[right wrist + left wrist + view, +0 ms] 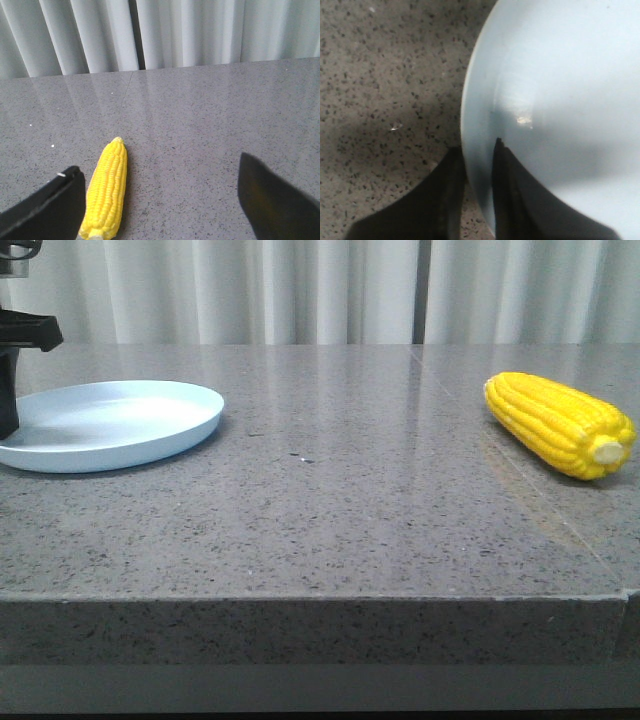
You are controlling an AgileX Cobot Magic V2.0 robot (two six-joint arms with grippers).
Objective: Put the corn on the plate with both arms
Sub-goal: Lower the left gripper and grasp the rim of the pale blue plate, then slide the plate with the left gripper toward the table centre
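The grey stone table (330,500) carries everything, and the plate (150,425) serves as the landmark. The plate lies flat far to one side; the corn (560,425) lies well apart from it at the opposite side, cream stub toward the camera. The left gripper (477,165) straddles the plate's rim, one finger inside and one outside, pinched on it as far as the wrist view shows. The right gripper (160,200) stands spread wide with nothing between its fingers, the corn near one finger. The pickup step looks unstarted; next the right gripper would need centring over the cob before closing.
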